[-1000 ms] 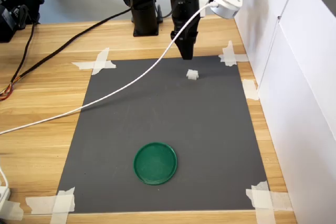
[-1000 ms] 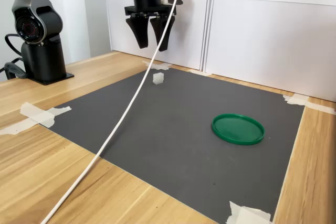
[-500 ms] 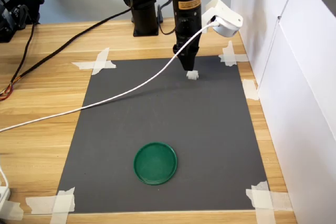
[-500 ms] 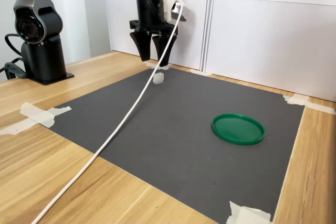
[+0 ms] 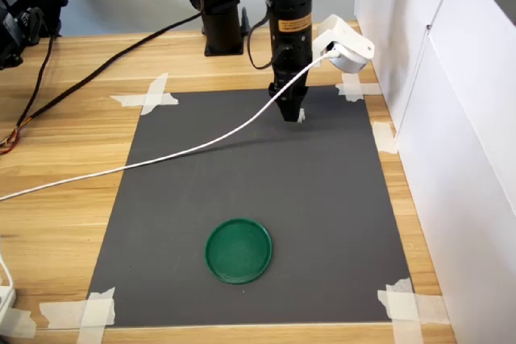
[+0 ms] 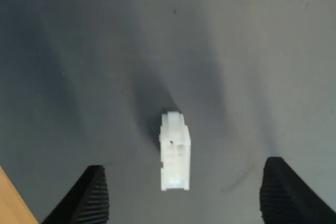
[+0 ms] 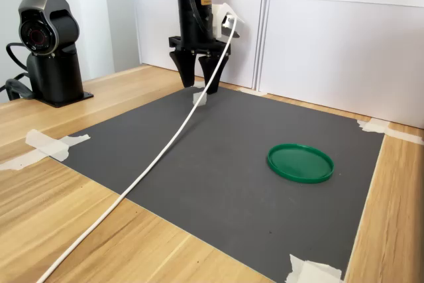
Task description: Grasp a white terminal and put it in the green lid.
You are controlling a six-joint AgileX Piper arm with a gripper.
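I've got the gripper [image 7: 199, 82] pointing straight down over the far end of the dark mat [image 5: 266, 223], jaws spread wide and holding nothing. In the wrist view the two ribbed black fingertips [image 6: 90, 195] stand well apart, and the white terminal [image 6: 174, 151] lies on the mat between them — clear gaps on both sides, no contact.

In the first exterior view the terminal [image 5: 300, 115] peeks out just at 3 o'clock of the gripper's tip [image 5: 290, 110], mostly hidden behind it. From the second exterior view it sits [image 7: 199, 97] right under the fingers.

The green lid [image 5: 239, 250] rests flat on the mat, well apart from the terminal — toward 6 o'clock from it in the first exterior view, toward 4 o'clock [image 7: 300, 162] in the second exterior view.

A white cable [image 5: 161, 153] runs from the wrist camera [image 5: 345, 46] across the mat and out over the wooden table [image 5: 64, 142]. White tape strips [image 5: 147, 94] pin the mat's corners.
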